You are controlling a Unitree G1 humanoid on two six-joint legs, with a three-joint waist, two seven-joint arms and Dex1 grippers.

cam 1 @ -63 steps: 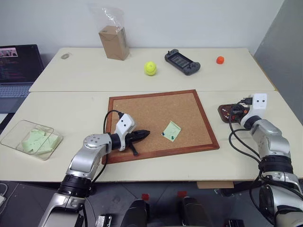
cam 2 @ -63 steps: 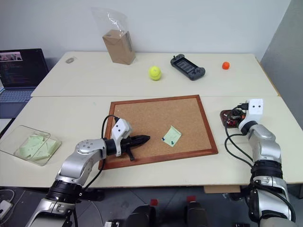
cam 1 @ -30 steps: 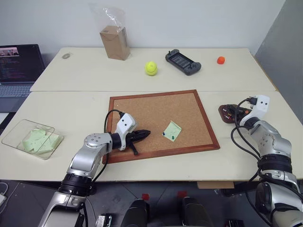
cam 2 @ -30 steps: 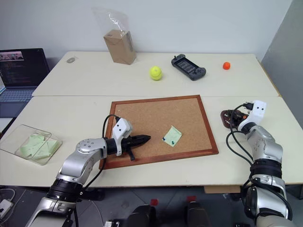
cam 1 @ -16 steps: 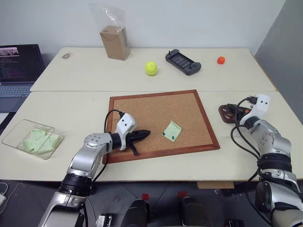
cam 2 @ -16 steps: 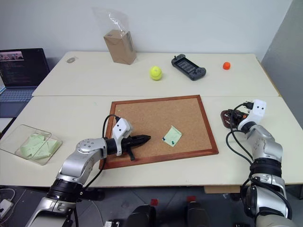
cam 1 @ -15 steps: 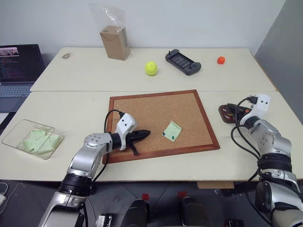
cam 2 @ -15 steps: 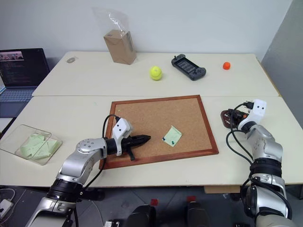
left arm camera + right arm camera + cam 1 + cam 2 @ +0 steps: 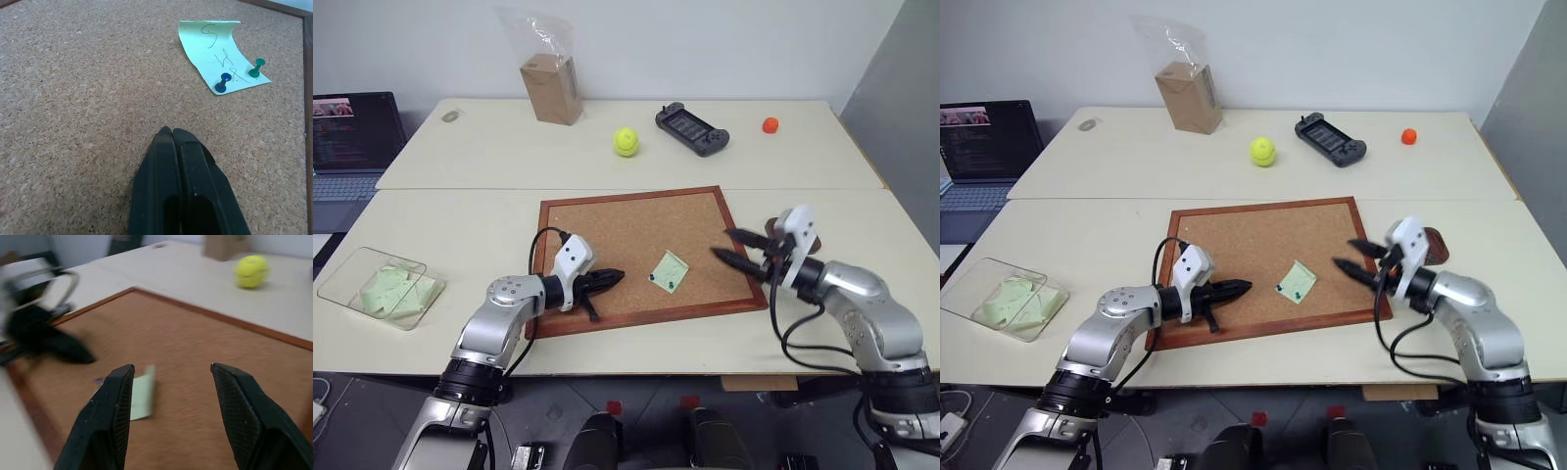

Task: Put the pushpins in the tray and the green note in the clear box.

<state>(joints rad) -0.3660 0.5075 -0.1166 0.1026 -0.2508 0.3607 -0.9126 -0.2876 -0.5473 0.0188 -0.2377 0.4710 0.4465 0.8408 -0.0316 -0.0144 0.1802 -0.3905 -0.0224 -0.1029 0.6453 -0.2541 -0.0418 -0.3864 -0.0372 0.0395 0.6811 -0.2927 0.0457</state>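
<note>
Note (image 9: 668, 271) sits on the cork board (image 9: 626, 220) between the two grippers, toward the board's right-front part. The right gripper (image 9: 732, 246) hangs over the board's right edge, roughly level, pointing left toward the note, fingers spread wide with nothing between them. The left gripper (image 9: 615, 276) rests low over the board's left-front part, fingers pressed together, empty, tips aimed right at the note. Both are near; the open right one looks better set for a pin pull — my read only.

The note is a pale green slip, far end curled up off the cork, dark scribbles on it. Two pushpins hold its near end: a blue pin (image 9: 224, 82) and a green pin (image 9: 256, 68), side by side, both upright in the left wrist view.

The tray (image 9: 1435, 242) — dark reddish dish — lies just off the board's right edge, mostly hidden behind the right wrist. The clear box (image 9: 377, 287) is well apart at the far left of the table, green slips already inside.
</note>
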